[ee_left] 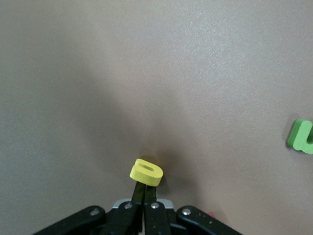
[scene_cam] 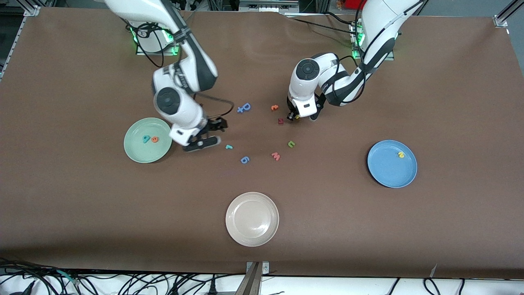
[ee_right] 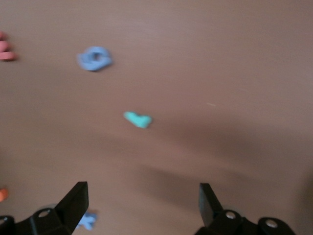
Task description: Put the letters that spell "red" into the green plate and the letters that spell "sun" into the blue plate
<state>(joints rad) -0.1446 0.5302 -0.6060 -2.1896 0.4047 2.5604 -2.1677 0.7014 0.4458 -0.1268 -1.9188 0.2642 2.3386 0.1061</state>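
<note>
Brown matte worktop (scene_cam: 368, 229), foam letters scattered mid-frame. Green plate (scene_cam: 135, 153), left of centre, already holds teal "d" (scene_cam: 145, 139) and orange "e" (scene_cam: 154, 139); teal "r" (scene_cam: 229, 146) still loose just beside right gripper (scene_cam: 203, 137), fingers wide open. Blue plate (scene_cam: 385, 172), right of centre, holds yellow "s" (scene_cam: 401, 155). Left gripper (scene_cam: 292, 116), centre frame, fingers pinched on small blocky yellow letter (ee_left: 145, 172). Green arch letter (scene_cam: 291, 144) still lies on worktop below it. Roughly half done. Plates glossy, raised rims.

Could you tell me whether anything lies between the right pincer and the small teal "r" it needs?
Nothing visible does: the open right pincer hovers beside the teal "r", with only bare table between them.
</note>
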